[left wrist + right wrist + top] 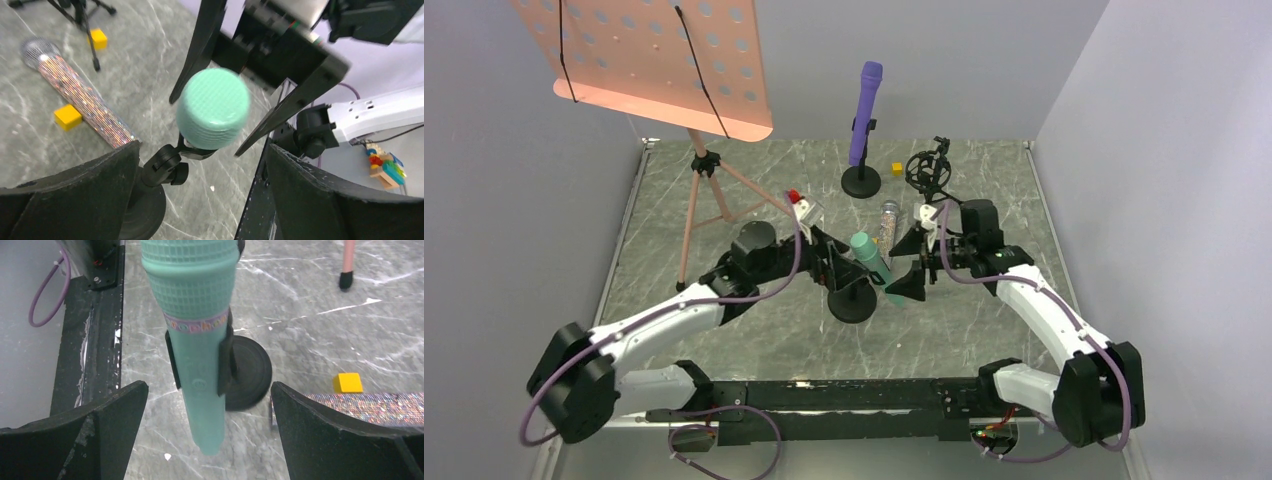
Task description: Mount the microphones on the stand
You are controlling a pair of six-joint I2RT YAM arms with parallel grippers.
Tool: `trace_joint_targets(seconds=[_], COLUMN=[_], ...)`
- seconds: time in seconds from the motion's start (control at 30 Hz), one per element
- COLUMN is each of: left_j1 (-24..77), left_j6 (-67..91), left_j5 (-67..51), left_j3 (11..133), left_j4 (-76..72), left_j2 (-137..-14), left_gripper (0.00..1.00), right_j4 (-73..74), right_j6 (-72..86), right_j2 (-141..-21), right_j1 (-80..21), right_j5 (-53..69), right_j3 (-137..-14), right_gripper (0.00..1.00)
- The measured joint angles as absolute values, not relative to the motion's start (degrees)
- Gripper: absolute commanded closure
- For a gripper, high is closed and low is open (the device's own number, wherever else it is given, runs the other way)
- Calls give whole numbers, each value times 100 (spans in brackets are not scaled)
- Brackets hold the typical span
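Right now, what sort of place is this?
Probably a robot lab cell staged as a music corner: plain grey walls, pink perforated music stand, purple stick microphone upright in a black desk stand.

walls (984, 60): plain pale grey | tabletop (774, 340): grey marble pattern | light: even
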State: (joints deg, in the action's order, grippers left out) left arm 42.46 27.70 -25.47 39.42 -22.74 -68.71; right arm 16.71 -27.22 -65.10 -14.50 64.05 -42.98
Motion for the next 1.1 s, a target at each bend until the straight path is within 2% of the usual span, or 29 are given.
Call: trace_joint_targets(seconds=[0.3,0.4,0.6,0.8,0.9,1.1], left_j1=[4246,4246,4246,4246,4246,4246], left_j6=[2436,2412,2425,2418,2405,2329], left_j5=[-1557,-1306,-875,-615,-563,-464], left_j3=[3367,2963,2307,2239,2239,2239], left_j4=[-1852,-1656,-1155,-993,-976,-810], left_j2=[-4703,-4167,-3474,-3142,-3120,-3063], left_gripper=[1,1,1,1,1,1], right_j4=[1662,1660,1608,1658,1815,2932], right_j6=[-2661,-2615,-2458,-2388,-2512,-3236], right_j2=[-7072,-7120,-7126,-7286,-7330,-7273], right_j1=[-2263,-2283,-2311,-2353,-2353,-2349], right_j5=[5867,5852,5892,5975,6007,6112], right_j3=[-4772,-4794,-4794,-4919,-5024,-5365], right_gripper=[0,4,29,66,72,75])
